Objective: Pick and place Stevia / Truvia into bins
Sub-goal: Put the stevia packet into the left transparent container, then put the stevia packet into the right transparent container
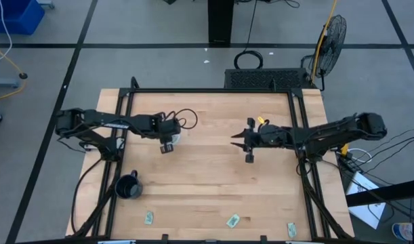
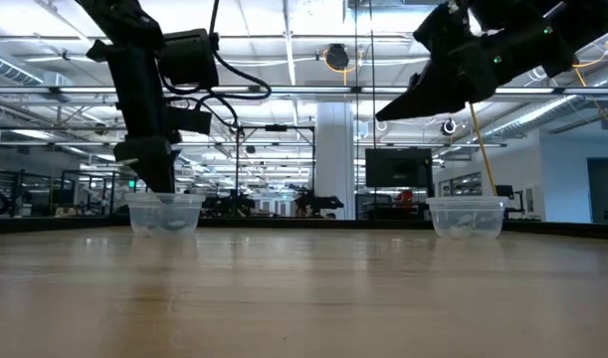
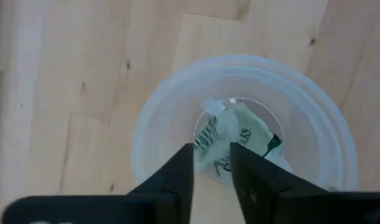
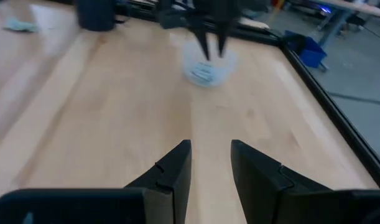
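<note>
My left gripper points down over a clear cup, fingers slightly apart above its opening. Crumpled green-and-white packets lie on the cup's bottom. In the high view this gripper is left of the table's middle, at the cup. The low view shows its fingers reaching down to the cup's rim. My right gripper hangs open and empty, high over the table's middle. A second cup holds packets too. Three packets lie flat near the near edge.
A black mug stands near the table's left near corner. The right wrist view looks across bare wood to the left arm's cup and the mug. A black frame rail runs along the table's edges.
</note>
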You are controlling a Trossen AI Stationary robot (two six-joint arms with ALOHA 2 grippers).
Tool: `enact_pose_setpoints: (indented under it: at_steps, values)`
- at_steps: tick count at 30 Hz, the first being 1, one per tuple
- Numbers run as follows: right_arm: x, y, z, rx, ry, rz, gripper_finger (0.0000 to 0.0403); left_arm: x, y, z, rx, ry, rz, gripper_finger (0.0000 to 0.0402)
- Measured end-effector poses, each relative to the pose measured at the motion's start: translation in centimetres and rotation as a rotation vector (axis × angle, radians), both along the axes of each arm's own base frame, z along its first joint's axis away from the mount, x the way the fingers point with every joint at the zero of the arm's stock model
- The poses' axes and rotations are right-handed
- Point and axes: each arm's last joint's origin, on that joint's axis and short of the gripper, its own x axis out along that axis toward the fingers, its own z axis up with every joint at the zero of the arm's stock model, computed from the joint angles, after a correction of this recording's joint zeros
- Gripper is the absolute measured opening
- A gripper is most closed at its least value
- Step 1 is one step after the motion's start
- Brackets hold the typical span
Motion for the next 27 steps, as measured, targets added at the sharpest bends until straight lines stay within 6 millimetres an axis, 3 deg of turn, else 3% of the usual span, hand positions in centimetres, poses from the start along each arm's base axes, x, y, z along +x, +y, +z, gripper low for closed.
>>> enact_pose_setpoints:
  at_steps: [6, 10, 14, 20, 24, 27]
  values:
    - [0.6, 3.0, 1.7, 0.027, -0.028, 0.103, 0.0105, 0.4, -0.3, 1.1, 0.053, 0.019, -0.039, 0.0167]
    - [0.6, 5.9, 3.7, 0.028, 0.023, 0.09, 0.0105, 1.2, -0.9, 3.3, 0.074, 0.03, -0.067, 0.0179]
    - [-0.7, 8.3, 3.9, 0.073, 0.148, -0.023, 0.0105, 2.6, -1.7, 6.3, 0.089, -0.049, -0.102, 0.0175]
    - [-3.6, 11.4, 2.2, 0.517, 0.407, -0.122, 0.0105, 4.8, -2.9, 10.2, 0.136, -0.243, -0.184, 0.0163]
    - [-5.5, 14.4, 1.9, 0.905, 0.707, -0.043, 0.0105, 5.8, -3.4, 11.6, 0.189, -0.339, -0.266, 0.0159]
    - [-6.8, 16.3, 2.3, 1.166, 0.845, -0.139, 0.0105, 6.2, -3.5, 11.9, 0.216, -0.38, -0.302, 0.0159]
